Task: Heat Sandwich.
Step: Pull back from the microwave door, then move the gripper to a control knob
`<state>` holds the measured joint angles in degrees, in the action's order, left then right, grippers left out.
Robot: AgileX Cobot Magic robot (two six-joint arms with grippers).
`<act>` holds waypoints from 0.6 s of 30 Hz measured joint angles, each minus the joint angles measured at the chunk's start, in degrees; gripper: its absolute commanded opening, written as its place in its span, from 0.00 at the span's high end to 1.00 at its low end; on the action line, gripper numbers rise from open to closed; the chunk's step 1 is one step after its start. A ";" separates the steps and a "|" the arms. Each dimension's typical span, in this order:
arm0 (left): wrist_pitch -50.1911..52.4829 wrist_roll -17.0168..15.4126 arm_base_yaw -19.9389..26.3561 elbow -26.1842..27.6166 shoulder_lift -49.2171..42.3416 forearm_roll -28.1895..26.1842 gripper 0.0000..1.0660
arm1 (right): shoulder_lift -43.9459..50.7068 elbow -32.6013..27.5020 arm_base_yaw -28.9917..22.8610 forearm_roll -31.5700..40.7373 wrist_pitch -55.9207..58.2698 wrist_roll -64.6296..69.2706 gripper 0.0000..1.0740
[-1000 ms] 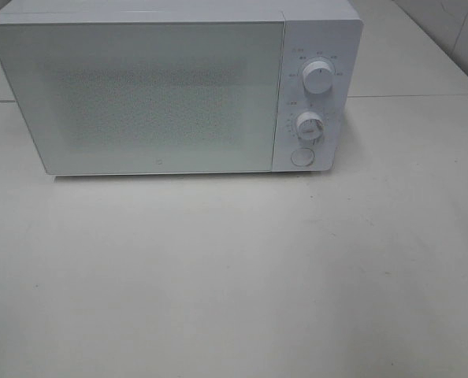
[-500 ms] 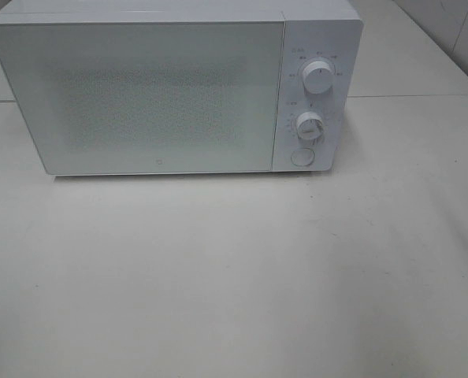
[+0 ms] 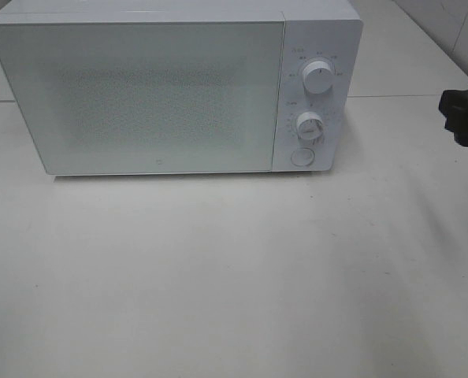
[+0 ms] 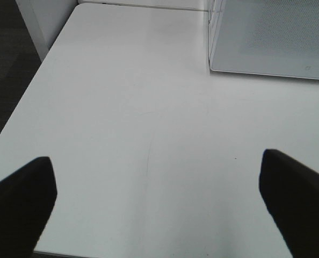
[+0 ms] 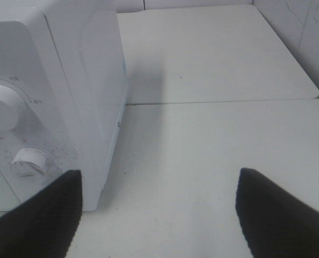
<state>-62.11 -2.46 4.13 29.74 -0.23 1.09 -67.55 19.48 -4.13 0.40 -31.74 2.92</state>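
Note:
The sandwich is out of view in every frame. A white microwave (image 3: 155,94) stands at the back of the table with its door shut; its frosted window shows nothing inside. My right gripper (image 3: 457,116) pokes in at the right edge, level with the control panel and well apart from it. In the right wrist view it (image 5: 159,215) is open with nothing between its fingers, facing the microwave's right side (image 5: 68,80). Also open and empty, my left gripper (image 4: 159,209) hovers over bare table left of the microwave's front corner (image 4: 213,64).
Two white knobs (image 3: 318,79) (image 3: 310,126) and a round button (image 3: 301,157) sit on the microwave's right panel. The white table (image 3: 234,276) stretches in front of it. A tiled wall (image 3: 455,31) rises at the back right. The table's left edge (image 4: 20,118) drops to dark floor.
My right gripper has come into the exterior high view from the right edge, moving left toward the microwave's panel. The microwave has not moved.

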 measured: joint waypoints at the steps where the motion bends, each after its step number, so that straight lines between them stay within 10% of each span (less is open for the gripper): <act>1: 0.00 0.00 0.00 0.00 0.00 0.00 0.08 | -0.74 -0.92 -0.86 1.09 -2.12 -1.15 0.29; 18: 0.00 0.06 0.00 0.00 0.00 0.00 0.08 | -17.48 -4.76 -25.10 29.68 -27.50 -18.85 0.29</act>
<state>-62.11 -2.41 4.13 29.74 -0.23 1.09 -85.03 14.73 -29.22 30.08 -59.24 -15.93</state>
